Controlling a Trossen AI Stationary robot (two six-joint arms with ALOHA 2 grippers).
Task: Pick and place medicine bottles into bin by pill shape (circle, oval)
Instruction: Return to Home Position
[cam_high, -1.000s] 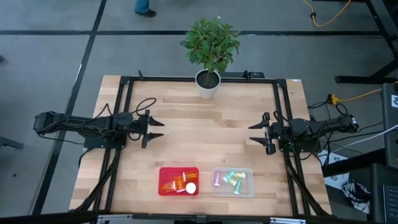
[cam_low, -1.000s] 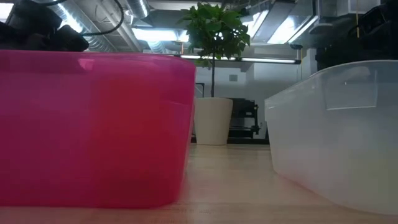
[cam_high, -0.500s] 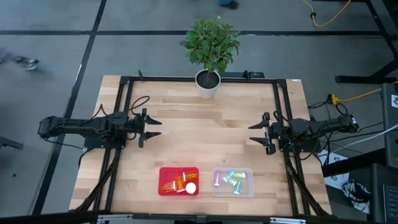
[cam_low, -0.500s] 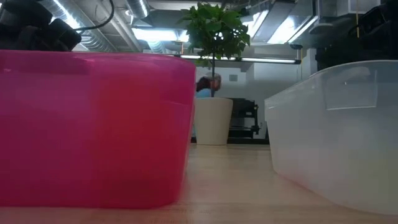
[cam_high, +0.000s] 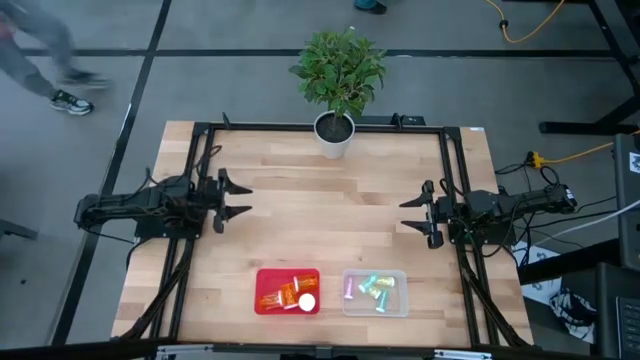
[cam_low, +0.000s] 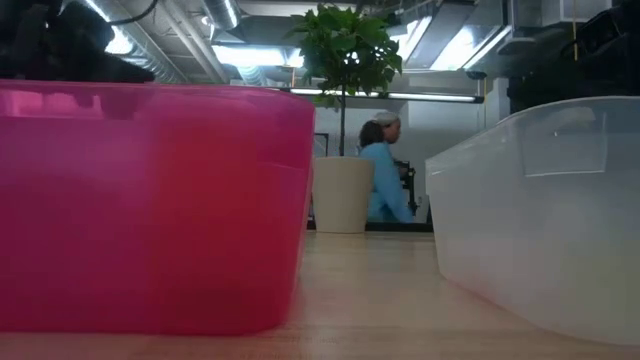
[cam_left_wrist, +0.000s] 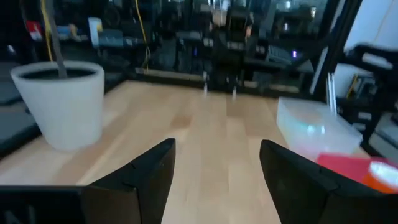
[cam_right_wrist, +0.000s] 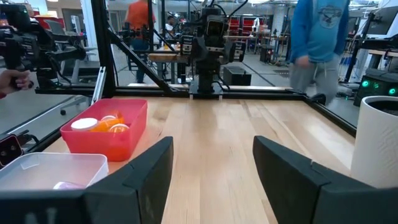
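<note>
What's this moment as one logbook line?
left gripper open, empty, left side | right gripper open, empty, right side | orange bottles in red bin | pastel bottles in transparent bin

potted plant: far table edge, between left gripper and right gripper, well apart from both pairs of fingers | wooden table: bare between the fingertips | person in blue top: room behind plant | blurred person: floor beyond left gripper | yellow cable: floor beyond right gripper
</note>
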